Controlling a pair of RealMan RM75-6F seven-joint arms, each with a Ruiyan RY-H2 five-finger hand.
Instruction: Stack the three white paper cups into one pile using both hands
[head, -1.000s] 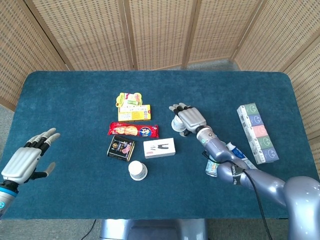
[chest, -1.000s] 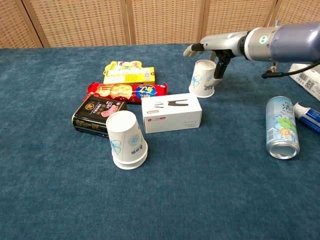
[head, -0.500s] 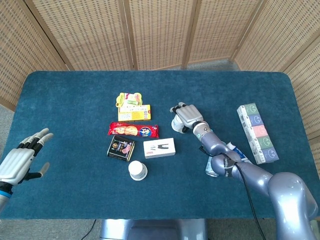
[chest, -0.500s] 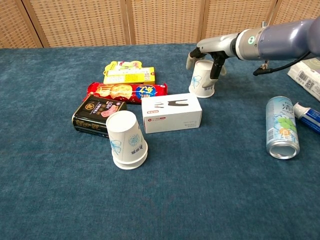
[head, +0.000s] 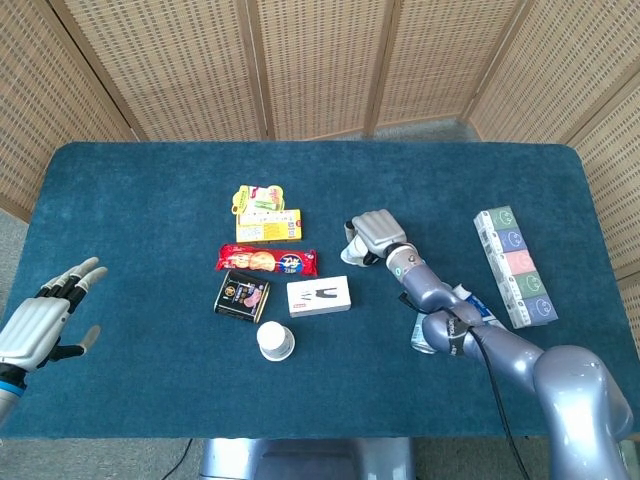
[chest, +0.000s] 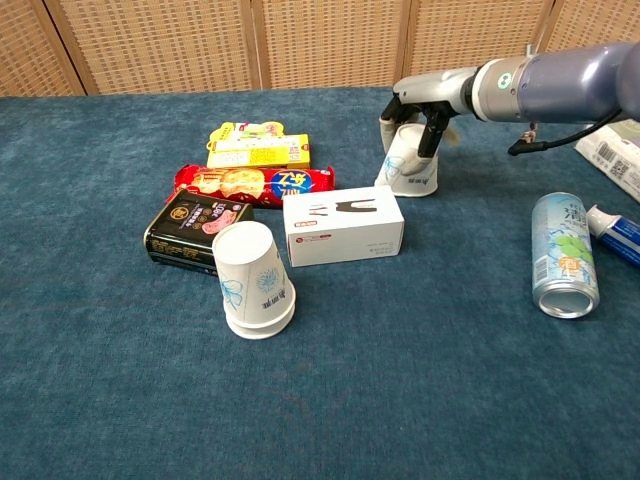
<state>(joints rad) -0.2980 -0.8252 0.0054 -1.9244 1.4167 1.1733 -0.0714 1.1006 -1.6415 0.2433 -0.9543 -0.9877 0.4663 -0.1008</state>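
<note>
One upturned white paper cup (chest: 408, 168) stands behind the white box, leaning to one side; in the head view this cup (head: 353, 247) peeks out left of my right hand. My right hand (chest: 421, 97) (head: 376, 231) grips it from above, fingers curled over its base. Two more white cups, nested upside down as a short stack (chest: 254, 279) (head: 275, 341), stand in front of the black tin. Far off at the table's left front edge, my left hand (head: 40, 322) hovers open with fingers spread, holding nothing.
Between the cups lies a white box (chest: 343, 225), and to its left a red biscuit pack (chest: 255, 182), a black tin (chest: 190, 232) and a yellow box (chest: 258, 148). A drinks can (chest: 565, 255) and a tube (chest: 615, 226) lie right. A pastel multipack (head: 512, 265) sits at the right edge.
My right hand's fingers have curled down over the rear cup, which now leans instead of standing straight. My left hand has drawn back toward the left front corner.
</note>
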